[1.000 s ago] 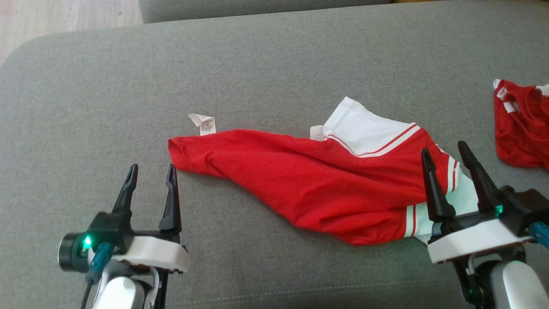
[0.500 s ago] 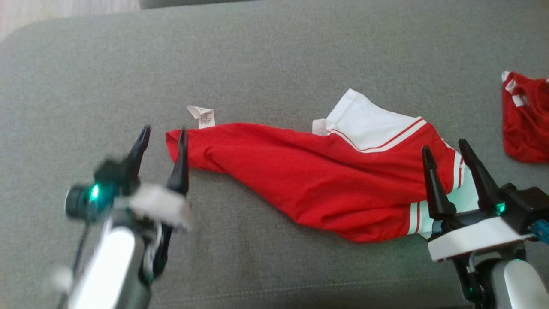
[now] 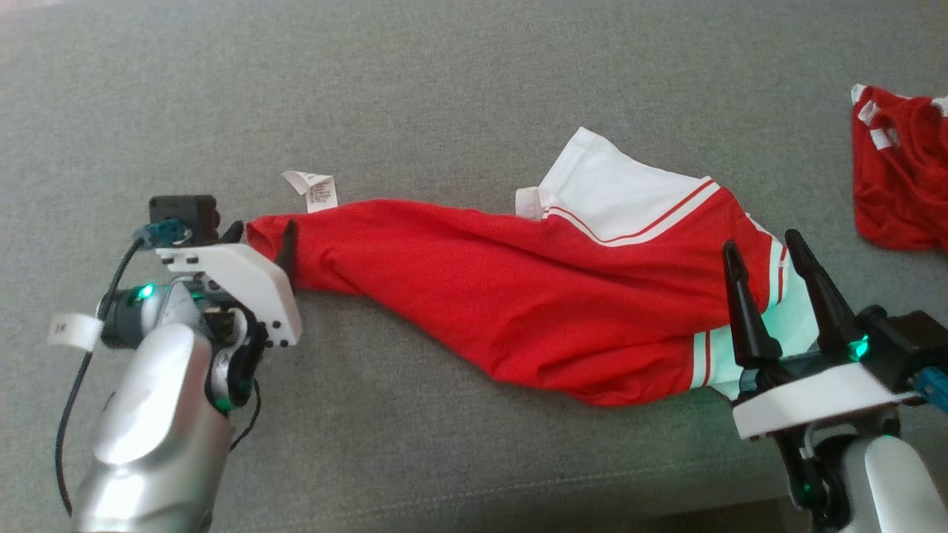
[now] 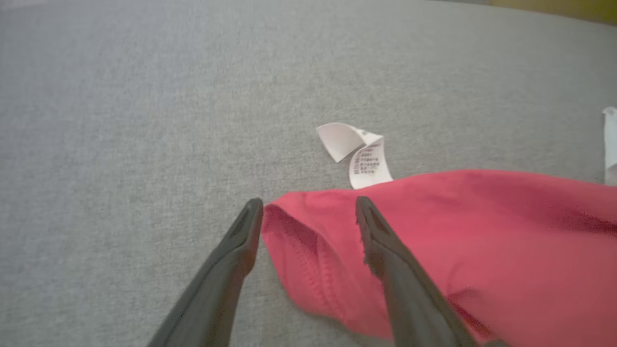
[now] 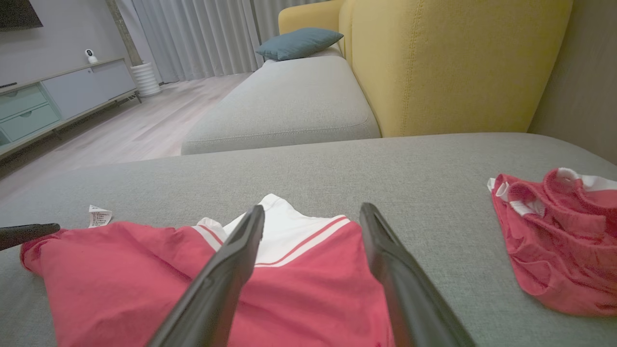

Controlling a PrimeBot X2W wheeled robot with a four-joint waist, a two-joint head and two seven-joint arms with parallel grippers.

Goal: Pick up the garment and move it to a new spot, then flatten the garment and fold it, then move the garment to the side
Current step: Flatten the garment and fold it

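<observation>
The red garment (image 3: 518, 296) lies stretched out across the grey sofa seat (image 3: 444, 89), narrowing to a bunched tip at the robot's left and widening at the right into a white panel edged with red and white stripes. It is creased and not flat. A white care label (image 3: 315, 190) sticks out onto the seat just beside the narrow tip.

The left gripper (image 3: 259, 240) is at that tip with its jaws spread. In the left wrist view one finger stands just off the hem and the other over the red cloth (image 4: 482, 231), so the tip sits between them, not pinched. Whether the fingers touch the fabric I cannot tell.

The right gripper (image 3: 761, 244) is over the striped right end, jaws spread wide and holding nothing. Its wrist view looks across the white panel between the two fingers.

Well apart at the far right lies a second crumpled red garment (image 3: 896, 178) with white trim. Beyond the seat stand a yellow backrest (image 5: 458, 62) and a blue pillow (image 5: 299, 42).
</observation>
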